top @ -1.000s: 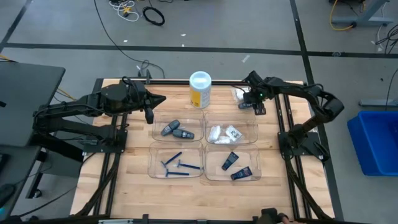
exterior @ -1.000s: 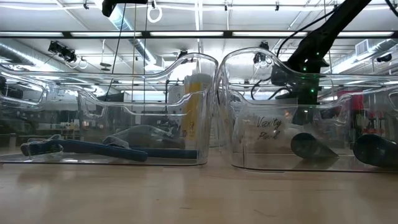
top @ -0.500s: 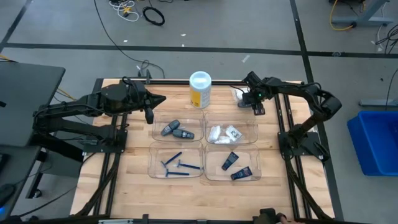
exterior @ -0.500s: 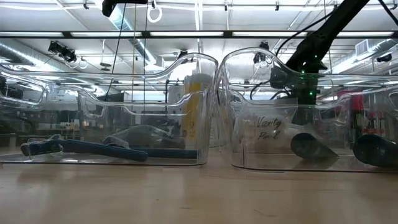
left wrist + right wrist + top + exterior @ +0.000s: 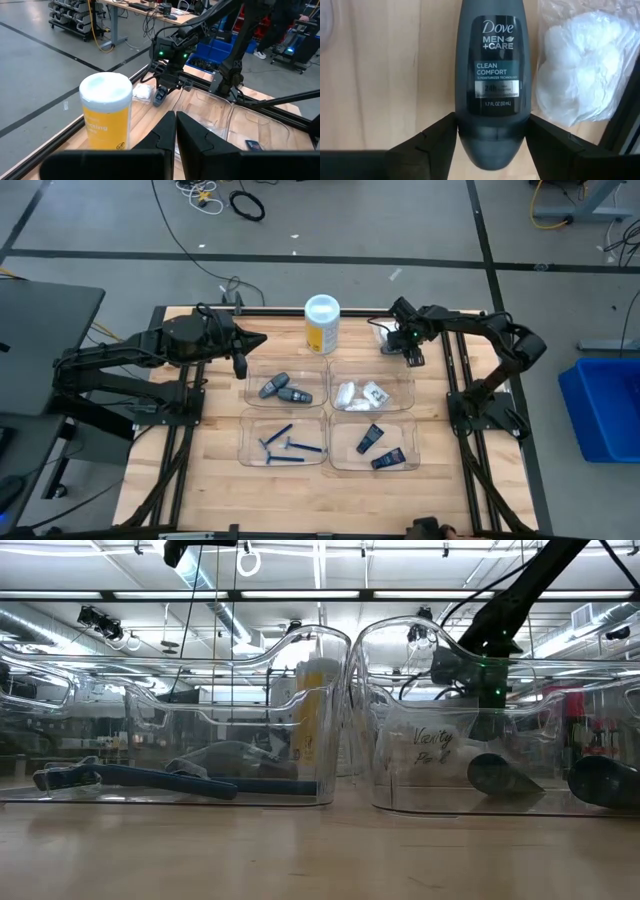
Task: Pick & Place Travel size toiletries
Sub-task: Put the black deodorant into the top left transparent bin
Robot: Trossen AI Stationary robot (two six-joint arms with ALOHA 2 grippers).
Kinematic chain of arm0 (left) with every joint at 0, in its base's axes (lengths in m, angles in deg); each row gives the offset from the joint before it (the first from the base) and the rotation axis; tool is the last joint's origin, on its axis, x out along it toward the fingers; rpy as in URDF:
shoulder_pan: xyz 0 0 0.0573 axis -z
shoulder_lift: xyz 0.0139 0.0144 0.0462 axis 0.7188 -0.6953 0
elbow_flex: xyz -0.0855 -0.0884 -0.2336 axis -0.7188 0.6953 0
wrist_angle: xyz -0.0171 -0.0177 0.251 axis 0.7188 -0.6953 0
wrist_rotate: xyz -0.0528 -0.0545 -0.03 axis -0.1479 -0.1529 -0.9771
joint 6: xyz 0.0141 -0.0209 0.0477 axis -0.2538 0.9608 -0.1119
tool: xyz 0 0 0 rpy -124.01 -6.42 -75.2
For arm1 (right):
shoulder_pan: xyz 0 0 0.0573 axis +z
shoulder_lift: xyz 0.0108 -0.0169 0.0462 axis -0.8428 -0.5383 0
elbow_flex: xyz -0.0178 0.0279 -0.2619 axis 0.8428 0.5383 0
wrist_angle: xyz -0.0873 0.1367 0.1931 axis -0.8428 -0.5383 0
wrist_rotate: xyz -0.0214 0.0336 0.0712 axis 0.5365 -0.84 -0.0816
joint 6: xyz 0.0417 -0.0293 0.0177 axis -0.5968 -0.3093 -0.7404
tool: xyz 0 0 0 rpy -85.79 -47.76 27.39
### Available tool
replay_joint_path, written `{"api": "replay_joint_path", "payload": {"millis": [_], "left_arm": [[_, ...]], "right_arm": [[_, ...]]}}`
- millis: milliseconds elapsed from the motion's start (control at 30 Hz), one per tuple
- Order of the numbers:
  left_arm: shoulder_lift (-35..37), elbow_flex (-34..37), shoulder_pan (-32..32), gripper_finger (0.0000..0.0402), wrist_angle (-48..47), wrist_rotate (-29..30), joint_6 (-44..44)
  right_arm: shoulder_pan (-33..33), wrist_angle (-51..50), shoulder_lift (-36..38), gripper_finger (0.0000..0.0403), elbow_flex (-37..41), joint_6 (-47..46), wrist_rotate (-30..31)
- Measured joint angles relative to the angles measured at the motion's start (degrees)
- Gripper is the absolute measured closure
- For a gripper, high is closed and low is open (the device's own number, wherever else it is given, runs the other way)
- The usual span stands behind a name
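A grey oval deodorant stick (image 5: 492, 75) lies flat on the wooden table at its far right, next to a white crinkly packet (image 5: 580, 75). My right gripper (image 5: 492, 131) points down over the stick, open. One finger stands on each side of the stick's rounded end, and no touch shows. The left wrist view shows the same stick (image 5: 159, 96) below that gripper. My left gripper (image 5: 175, 131) is shut and holds nothing. It hangs above the table's far left (image 5: 262, 340).
Four clear trays sit mid-table. They hold grey sticks (image 5: 285, 388), white packets (image 5: 362, 393), blue razors (image 5: 285, 445) and dark blue tubes (image 5: 378, 448). A yellow canister (image 5: 321, 325) with a white lid stands at the far edge, between the arms.
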Motion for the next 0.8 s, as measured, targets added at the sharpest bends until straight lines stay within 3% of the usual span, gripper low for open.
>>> {"api": "replay_joint_path", "payload": {"millis": [800], "left_arm": [[0.00, 0.00, 0.00, 0.0379, 0.04, -0.05, 1.11]], "right_arm": [[0.12, -0.63, 0.19, 0.0193, 0.11, 0.46, -1.23]]}}
